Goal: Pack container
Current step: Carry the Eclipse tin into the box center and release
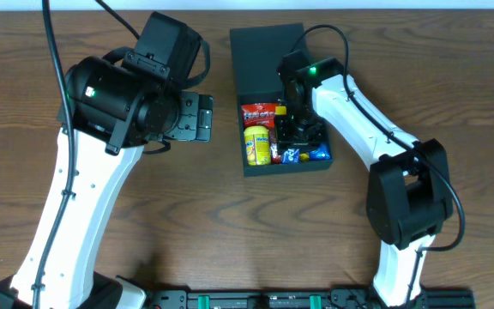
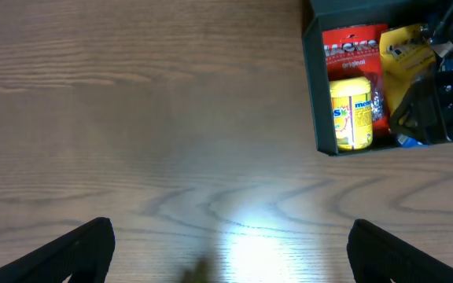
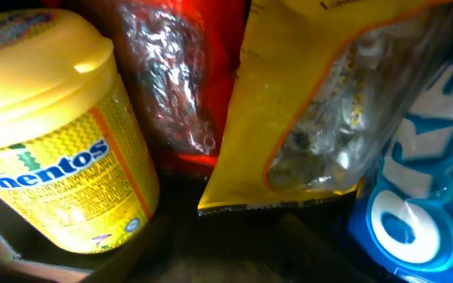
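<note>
The container [image 1: 286,168] is a dark square box at the table's middle, its flat lid [image 1: 264,51] open toward the back. Inside lie a yellow Mentos tub [image 1: 256,144], a red packet [image 1: 260,112], a yellow packet [image 1: 280,112] and a blue packet [image 1: 309,154]. My right gripper [image 1: 297,129] is down inside the box. In the right wrist view its dim fingers [image 3: 226,224] look spread, with the yellow packet's [image 3: 305,102] lower edge just ahead, the tub [image 3: 53,134] left and the blue packet [image 3: 415,212] right. My left gripper [image 1: 197,116] is open and empty over the table, left of the box.
In the left wrist view the open fingers [image 2: 230,251] frame bare wood with a light glare, and the box's left wall [image 2: 314,94] stands at upper right with the tub [image 2: 351,114] and red packet [image 2: 352,47] inside. Black cables run from both arms.
</note>
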{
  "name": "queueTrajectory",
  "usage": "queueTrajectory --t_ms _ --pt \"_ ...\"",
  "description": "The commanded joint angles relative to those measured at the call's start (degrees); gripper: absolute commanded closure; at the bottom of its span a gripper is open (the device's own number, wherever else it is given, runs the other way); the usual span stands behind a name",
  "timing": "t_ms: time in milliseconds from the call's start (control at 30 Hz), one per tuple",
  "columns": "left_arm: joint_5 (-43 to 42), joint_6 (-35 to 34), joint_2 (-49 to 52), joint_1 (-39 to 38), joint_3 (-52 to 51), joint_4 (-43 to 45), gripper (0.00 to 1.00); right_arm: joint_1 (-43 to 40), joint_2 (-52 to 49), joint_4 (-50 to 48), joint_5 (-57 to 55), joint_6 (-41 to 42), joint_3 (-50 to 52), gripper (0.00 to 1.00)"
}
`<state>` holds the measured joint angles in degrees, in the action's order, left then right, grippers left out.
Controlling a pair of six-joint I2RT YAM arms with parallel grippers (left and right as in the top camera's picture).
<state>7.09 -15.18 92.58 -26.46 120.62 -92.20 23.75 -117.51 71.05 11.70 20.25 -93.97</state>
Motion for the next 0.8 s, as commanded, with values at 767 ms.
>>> queueTrajectory --t_ms 767 --pt "0.79 0.63 0.11 0.2 0.33 -2.29 0.05 0.26 14.36 19.1 -18.95 -5.31 -16.44 0.01"
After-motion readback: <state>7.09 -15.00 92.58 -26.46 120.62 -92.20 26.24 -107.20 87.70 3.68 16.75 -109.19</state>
